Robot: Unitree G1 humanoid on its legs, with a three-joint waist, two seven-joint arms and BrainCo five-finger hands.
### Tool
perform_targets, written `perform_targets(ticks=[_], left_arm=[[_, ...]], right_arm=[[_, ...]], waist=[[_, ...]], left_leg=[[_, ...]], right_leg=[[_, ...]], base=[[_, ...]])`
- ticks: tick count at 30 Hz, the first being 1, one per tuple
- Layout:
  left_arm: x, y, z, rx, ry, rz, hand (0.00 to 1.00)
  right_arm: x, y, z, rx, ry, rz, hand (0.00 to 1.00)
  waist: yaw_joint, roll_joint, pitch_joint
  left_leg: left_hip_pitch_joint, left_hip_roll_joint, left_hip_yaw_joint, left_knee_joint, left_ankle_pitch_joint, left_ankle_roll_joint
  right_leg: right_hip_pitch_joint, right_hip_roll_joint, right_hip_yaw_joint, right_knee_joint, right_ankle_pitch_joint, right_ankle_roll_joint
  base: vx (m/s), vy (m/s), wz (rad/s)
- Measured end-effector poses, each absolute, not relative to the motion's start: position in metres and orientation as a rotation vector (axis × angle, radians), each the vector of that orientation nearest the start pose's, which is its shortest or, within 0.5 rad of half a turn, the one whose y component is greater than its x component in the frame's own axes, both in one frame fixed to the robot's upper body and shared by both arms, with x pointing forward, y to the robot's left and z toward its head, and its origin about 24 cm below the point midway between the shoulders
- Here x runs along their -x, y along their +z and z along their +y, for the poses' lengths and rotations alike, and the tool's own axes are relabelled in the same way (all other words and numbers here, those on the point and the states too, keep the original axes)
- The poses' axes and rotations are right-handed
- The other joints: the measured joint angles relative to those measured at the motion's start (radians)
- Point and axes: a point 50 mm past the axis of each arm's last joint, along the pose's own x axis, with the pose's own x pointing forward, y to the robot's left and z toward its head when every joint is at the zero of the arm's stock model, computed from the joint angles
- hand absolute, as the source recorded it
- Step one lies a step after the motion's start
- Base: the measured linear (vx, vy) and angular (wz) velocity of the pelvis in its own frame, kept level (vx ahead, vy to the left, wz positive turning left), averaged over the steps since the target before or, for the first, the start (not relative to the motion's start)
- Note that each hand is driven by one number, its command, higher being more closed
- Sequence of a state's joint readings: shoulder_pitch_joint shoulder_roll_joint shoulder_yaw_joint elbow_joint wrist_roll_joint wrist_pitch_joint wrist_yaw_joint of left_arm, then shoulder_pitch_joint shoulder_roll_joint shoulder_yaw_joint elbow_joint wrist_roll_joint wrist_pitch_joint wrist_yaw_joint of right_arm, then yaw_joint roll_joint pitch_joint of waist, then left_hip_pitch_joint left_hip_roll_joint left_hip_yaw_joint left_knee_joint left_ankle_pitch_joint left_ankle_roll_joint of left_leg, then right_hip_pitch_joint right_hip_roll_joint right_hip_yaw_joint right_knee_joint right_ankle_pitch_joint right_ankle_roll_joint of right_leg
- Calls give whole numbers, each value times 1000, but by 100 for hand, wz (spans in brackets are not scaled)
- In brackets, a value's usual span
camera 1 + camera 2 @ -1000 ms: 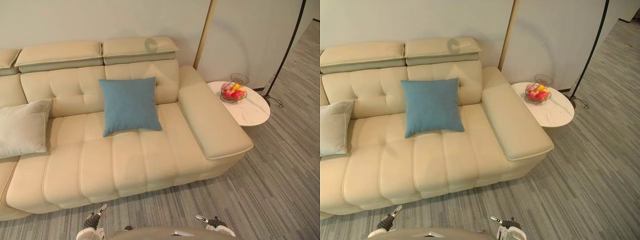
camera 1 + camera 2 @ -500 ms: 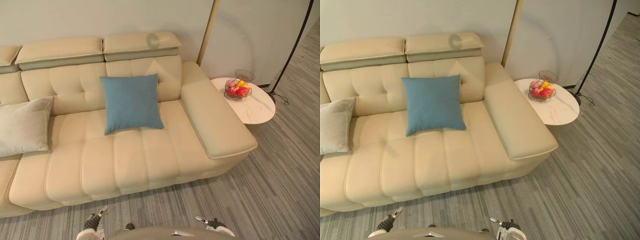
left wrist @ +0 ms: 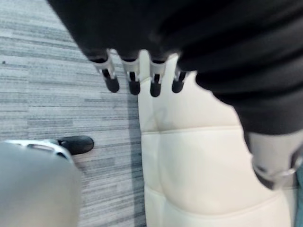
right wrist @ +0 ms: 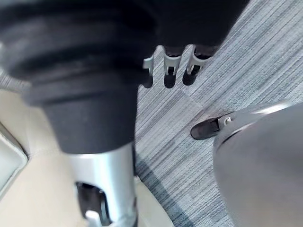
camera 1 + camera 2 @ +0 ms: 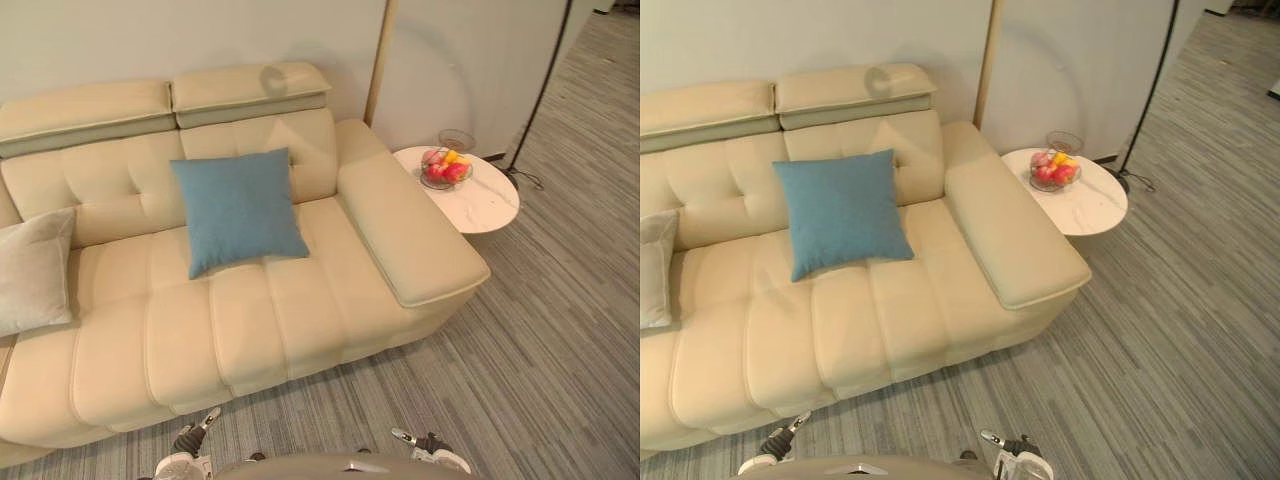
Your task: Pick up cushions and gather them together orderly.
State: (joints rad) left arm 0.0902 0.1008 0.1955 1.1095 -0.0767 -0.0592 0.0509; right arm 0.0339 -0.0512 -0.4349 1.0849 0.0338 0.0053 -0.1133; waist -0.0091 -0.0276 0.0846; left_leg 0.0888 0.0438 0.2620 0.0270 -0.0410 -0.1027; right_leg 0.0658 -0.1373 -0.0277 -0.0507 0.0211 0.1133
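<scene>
A blue square cushion (image 5: 238,210) leans against the backrest of the cream sofa (image 5: 300,310), near its middle. A pale grey cushion (image 5: 32,270) rests on the seat at the sofa's far left, partly cut off by the view's edge. My left hand (image 3: 130,75) hangs beside the sofa's front edge, fingers straight and holding nothing. My right hand (image 4: 169,71) hangs over the grey carpet, fingers straight and empty too. Both hands are well short of the cushions.
The sofa's wide right armrest (image 5: 405,235) juts forward. Beside it stands a round white side table (image 5: 480,205) with a wire fruit bowl (image 5: 443,170). A thin black lamp pole (image 5: 540,85) rises behind it. Grey striped carpet (image 5: 540,360) covers the floor.
The whole picture has shifted to the left, so the camera has turned. The cushions lie where they were, and the hands hang as before.
</scene>
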Motion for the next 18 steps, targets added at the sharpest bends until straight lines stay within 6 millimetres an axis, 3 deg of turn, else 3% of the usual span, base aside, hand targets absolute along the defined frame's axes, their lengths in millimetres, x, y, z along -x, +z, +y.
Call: perform_targets(ticks=[2, 3, 4, 7, 10, 11, 12, 13, 14, 15, 17, 18], left_arm=[[-78, -164, 214, 58, 345, 1121, 0], [-77, -164, 212, 60, 343, 1128, 0], [-77, -164, 213, 59, 342, 1128, 0], [-77, -164, 214, 56, 343, 1131, 0], [-76, -164, 216, 52, 344, 1136, 0], [-77, -164, 216, 51, 344, 1134, 0], [-80, -164, 215, 52, 342, 1131, 0], [-82, -164, 215, 53, 339, 1127, 0], [-87, -163, 214, 55, 334, 1115, 0], [-94, -163, 205, 73, 314, 1100, 0], [-91, -164, 198, 91, 299, 1109, 0], [-90, -164, 198, 90, 298, 1111, 0]], right_arm=[[-94, -158, -227, -149, -553, 1092, 0], [-94, -158, -230, -144, -556, 1088, 0], [-95, -158, -230, -145, -556, 1087, 0], [-89, -159, -230, -143, -561, 1101, 0], [-98, -157, -229, -145, -550, 1084, 0], [-106, -155, -227, -134, -527, 1068, 0], [-116, -153, -224, -122, -499, 1047, 0], [-121, -152, -223, -116, -486, 1038, 0], [-130, -150, -220, -111, -464, 1018, 0], [-132, -148, -226, -99, -473, 1010, 0], [-132, -147, -228, -94, -477, 1006, 0], [-133, -147, -229, -87, -474, 1005, 0]], waist=[[7, 14, 1], [-1, 21, 6], [-4, 23, 6], [-12, 22, 7], [-17, 17, 12], [-14, 19, 18], [-12, 23, 24], [-10, 22, 28], [-13, 28, 45], [-15, 61, 63], [-17, 98, 68], [-19, 100, 68]], left_leg=[[-25, -6, -135, 73, -65, 3], [-23, -10, -130, 84, -88, 27], [-22, -9, -120, 88, -92, 26], [-13, -7, -33, 96, -114, 30], [-12, 0, 83, 103, -128, 39], [-10, 13, 138, 110, -135, 47], [-8, 24, 163, 110, -139, 55], [-8, 27, 178, 112, -140, 58], [1, 32, 227, 111, -144, 65], [29, 54, 278, 105, -146, 67], [55, 81, 348, 96, -149, 57], [59, 85, 365, 93, -152, 51]], right_leg=[[-33, 13, 63, -3, 8, -16], [-41, 18, 101, -14, 19, -23], [-43, 19, 109, -16, 25, -22], [-83, 30, 198, -18, 54, -15], [-149, 58, 270, -13, 117, -17], [-180, 87, 253, -16, 181, -40], [-200, 109, 198, -30, 235, -78], [-209, 117, 159, -30, 247, -98], [-209, 107, 2, -23, 150, -208], [-220, 81, -191, 45, 67, -223], [-241, 54, -379, 177, 12, -217], [-242, 48, -423, 210, -1, -217]], base=[[-4, -11, -94], [-1, 7, -99], [-23, 44, -88], [-30, 35, -100], [-9, 6, -131], [-14, -10, -164], [-21, -22, -167], [-41, -67, -132], [-49, -66, -121], [-57, -49, -120], [-27, -16, -98], [-3, -72, -87]])
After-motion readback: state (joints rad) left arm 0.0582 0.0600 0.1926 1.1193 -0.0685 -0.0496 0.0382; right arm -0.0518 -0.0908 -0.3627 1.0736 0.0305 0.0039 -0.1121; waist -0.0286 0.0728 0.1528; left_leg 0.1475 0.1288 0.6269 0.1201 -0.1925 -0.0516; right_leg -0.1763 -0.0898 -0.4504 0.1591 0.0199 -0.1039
